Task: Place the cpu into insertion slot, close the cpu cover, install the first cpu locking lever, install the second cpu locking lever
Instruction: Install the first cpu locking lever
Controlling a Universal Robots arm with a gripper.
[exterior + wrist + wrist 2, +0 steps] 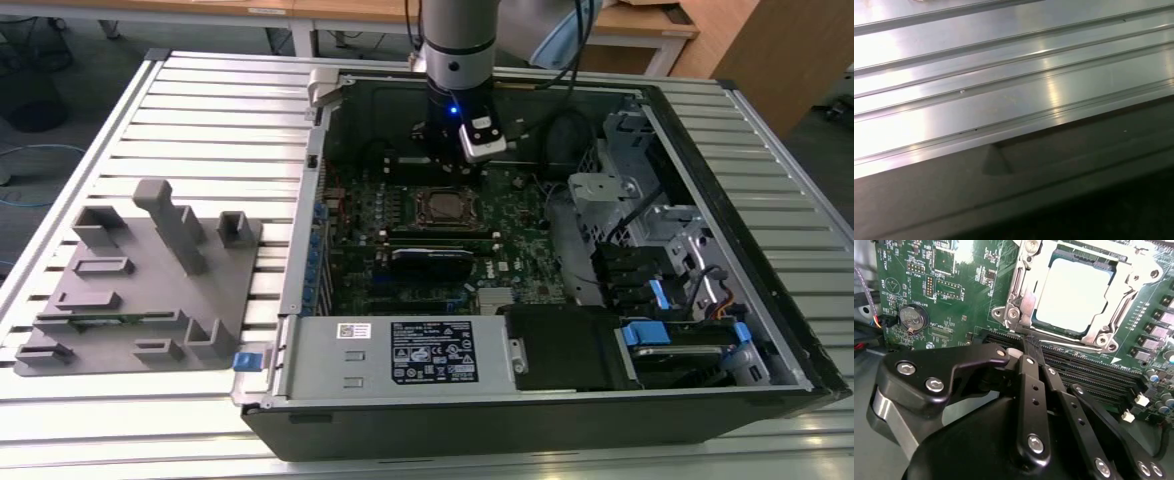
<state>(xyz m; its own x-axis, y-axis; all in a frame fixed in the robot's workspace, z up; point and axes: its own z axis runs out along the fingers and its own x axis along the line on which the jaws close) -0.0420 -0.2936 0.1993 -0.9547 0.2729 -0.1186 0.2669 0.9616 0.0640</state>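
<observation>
Overhead light fell evenly; glare whitened the silver-grey square cpu (1074, 292) and streaked the ribbed aluminium table (1004, 65). The near black gripper (1026, 352) was in sharp focus.

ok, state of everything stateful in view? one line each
cpu: seated in the insertion slot, metal top showing.
cpu cover: closed down around the cpu, which shows through its cut-out.
gripper: empty, fingers shut together, beside the socket.
computer case: side panel off, board exposed.
coin cell: sitting in its holder on the board.

cpu cover (1029, 290) cut off at frame edge, pincer (1029, 347) tips hiding card slots (1089, 375)
</observation>
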